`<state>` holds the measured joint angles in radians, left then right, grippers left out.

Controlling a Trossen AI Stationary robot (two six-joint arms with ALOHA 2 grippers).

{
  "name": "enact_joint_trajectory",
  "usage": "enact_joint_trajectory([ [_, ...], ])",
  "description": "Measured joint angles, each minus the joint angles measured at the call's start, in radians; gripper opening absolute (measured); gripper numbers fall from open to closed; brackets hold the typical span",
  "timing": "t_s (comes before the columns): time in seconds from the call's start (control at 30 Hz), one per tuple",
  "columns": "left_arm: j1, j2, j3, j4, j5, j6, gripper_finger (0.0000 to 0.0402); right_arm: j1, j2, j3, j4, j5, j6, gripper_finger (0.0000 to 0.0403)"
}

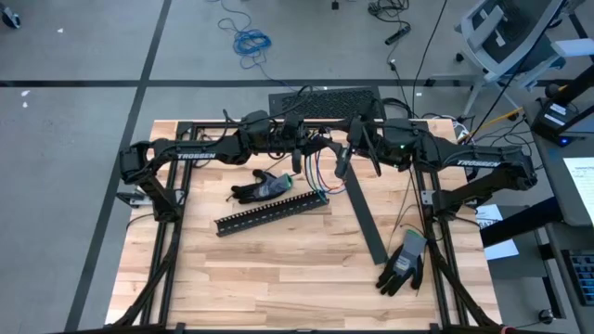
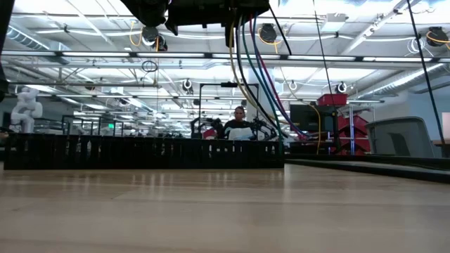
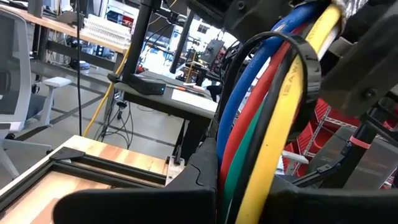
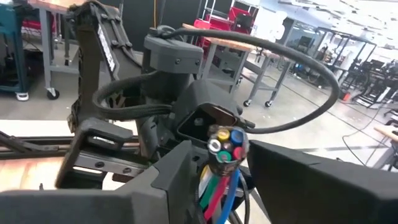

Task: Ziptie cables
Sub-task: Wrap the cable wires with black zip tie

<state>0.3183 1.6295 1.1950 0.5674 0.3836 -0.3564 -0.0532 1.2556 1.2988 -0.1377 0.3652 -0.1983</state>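
- High view: both dark arms are meeting above the far middle of the light wooden table (image 1: 278,278). The bundle of coloured insulated cables (image 1: 314,172) is up in the air between the left gripper and right gripper; loose ends are dangling toward the long black slotted plastic duct (image 1: 271,214) lying below. A black-and-grey work glove (image 1: 262,188) is lying just beside the duct, a second grey glove (image 1: 403,263) well apart near the right frame leg.
- Low view: the cables (image 2: 254,77) are hanging below the grippers at the top edge, clear of the table, behind the duct (image 2: 140,152).
- Left wrist view: a black plastic ziptie loop (image 3: 298,81) is circling the blue, red, green, black and yellow cables (image 3: 267,137). Left fingers are pressed together, on what I can't tell.
- Right wrist view: right fingers (image 4: 168,180) are closing around the bundle just below its cut ends (image 4: 225,144).
- Judgement: the step in hand is cinching the ziptie. Next move calls for pulling the tail tight while the right gripper is keeping the bundle steady.
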Motion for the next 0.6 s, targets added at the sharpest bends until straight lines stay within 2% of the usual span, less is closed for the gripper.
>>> enact_joint_trajectory([
  [0.23, 0.0, 0.0, 0.0, 0.0, 0.0, 0.003, 0.0011, 0.0, 0.002, 0.0, 0.001, 0.003, -0.005, 0.0109],
  [0.53, 0.0, 0.0, 0.0, 0.001, -0.008, 0.004, 0.0011, 0.0, 0.002, 0.0, 0.005, 0.006, -0.029, 0.0026],
  [0.6, 0.0, 0.0, 0.0, 0.0, -0.008, 0.005, 0.0011, 0.0, 0.002, 0.0, 0.005, 0.006, -0.03, 0.0021],
])
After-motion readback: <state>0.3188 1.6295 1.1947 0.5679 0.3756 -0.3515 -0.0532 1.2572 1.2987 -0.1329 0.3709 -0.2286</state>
